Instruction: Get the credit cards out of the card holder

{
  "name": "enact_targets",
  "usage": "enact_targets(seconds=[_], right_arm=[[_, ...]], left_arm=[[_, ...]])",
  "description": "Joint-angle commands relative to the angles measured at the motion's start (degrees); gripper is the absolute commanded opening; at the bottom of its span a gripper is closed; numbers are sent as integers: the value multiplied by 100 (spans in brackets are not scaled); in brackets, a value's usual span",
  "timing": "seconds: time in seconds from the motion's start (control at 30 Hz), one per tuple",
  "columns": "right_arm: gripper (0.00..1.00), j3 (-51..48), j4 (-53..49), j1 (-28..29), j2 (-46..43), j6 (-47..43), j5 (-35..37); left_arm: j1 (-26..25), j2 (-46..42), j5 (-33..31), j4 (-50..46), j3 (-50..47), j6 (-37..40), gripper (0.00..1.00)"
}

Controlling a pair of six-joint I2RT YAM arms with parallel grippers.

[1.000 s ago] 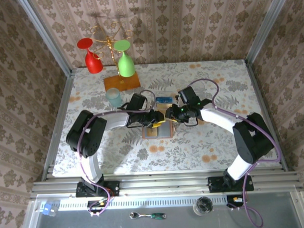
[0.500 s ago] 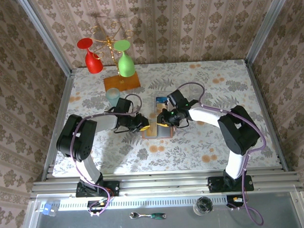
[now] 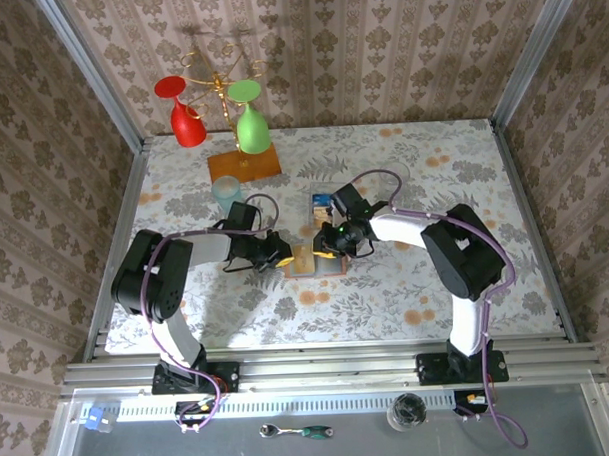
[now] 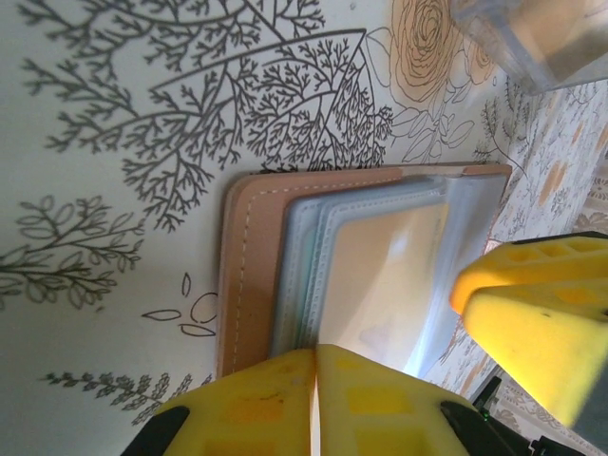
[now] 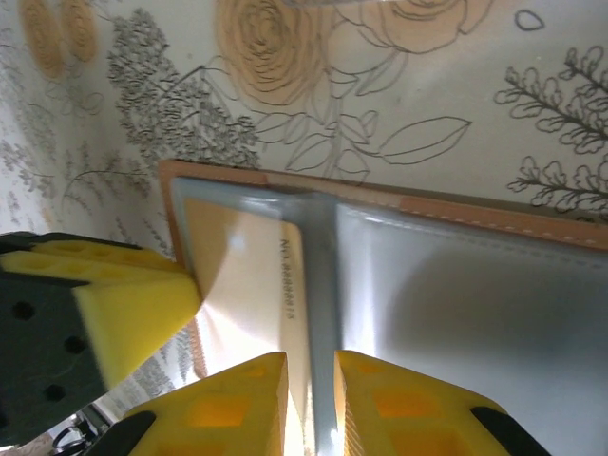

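my left gripper (image 4: 314, 366) is clenching the open card holder (image 4: 249, 275) at its edge, my right gripper (image 5: 311, 380) pinching its grey fold (image 5: 321, 285). i am judging the orange-tan card (image 4: 380, 285) needs pulling out next.

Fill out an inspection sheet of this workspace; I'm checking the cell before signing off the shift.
Surface: floral cloth, flat.
Job's things: card holder open flat; tan card in its sleeve; blue card on the cloth beyond it.
Clutter: glass rack holding red glass and green glass, teal cup, back left.
Grippers: left gripper jaws closed on holder's edge; right gripper jaws pinching its centre fold.
Cables: purple cable looped over each arm.
Surroundings: wallpapered walls; wrench and jar on front ledge.
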Motion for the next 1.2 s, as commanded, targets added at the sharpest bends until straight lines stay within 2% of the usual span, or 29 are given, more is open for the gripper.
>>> enact_targets(seconds=[0.0,0.33,0.53,0.8,1.17], right_arm=[[20,-23,-127,22,179,-127,168],[18,-54,-11,92,258,-62,24],[18,-84,25,157,158,9,52],[18,29,-195,156,-118,-83,332],[23,113,202,174,-65,122,-175]], left_arm=[[84,-143,-95,-167,-189,143,10],[263,-378,-81,-250,-258,214,10],[263,-585,-53,-312,-160,191,14],[127,-573,-11,-552,164,277,14],[-151,-303,30,-68,-59,9,9]])
